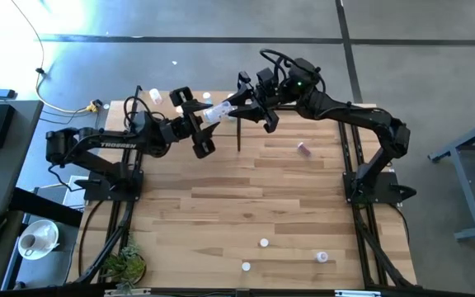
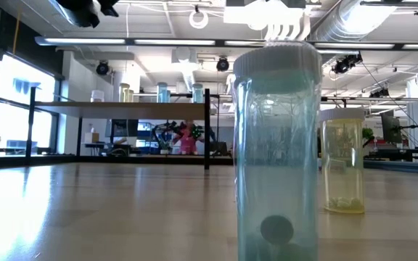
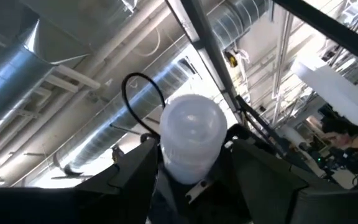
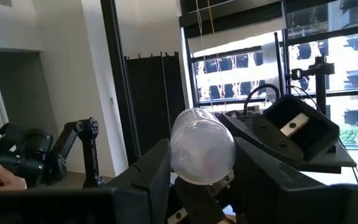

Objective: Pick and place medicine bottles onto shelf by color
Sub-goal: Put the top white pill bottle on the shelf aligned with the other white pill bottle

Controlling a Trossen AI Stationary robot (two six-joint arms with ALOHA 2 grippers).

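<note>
**Bottle handed over in mid-air above the far edge of the bench**

Pincers meet over the back of the bench (image 1: 221, 206), and one white bottle (image 1: 214, 114) lies between them, held off the wood. The left pincer (image 1: 198, 124) has its fingers standing wide around one end; from its own wrist the bottle's pale cap (image 3: 190, 127) sits loosely between the two dark fingers (image 3: 135, 174). The right pincer (image 1: 250, 106) is closed about halfway on the other end, the clear base (image 4: 202, 146) filling the gap between its fingers. Only the right grips the bottle, with the left open around its end, so I take this for a handover; which arm is giving and which is taking I cannot tell.

The next move calls for one pincer to come away cleanly while the other has a firm hold, then for a carry to the shelf (image 2: 122, 105), where several bottles already stand in a row along the top board.

Loose bottles remain on the bench: a pinkish one (image 1: 303, 149) lying just beside the right arm, and three more near the front edge, among them a blue one (image 2: 274, 152) and a yellow one (image 2: 342, 159). The shelf's black post (image 1: 239, 132) stands just under the handover and could catch a low swing.
</note>
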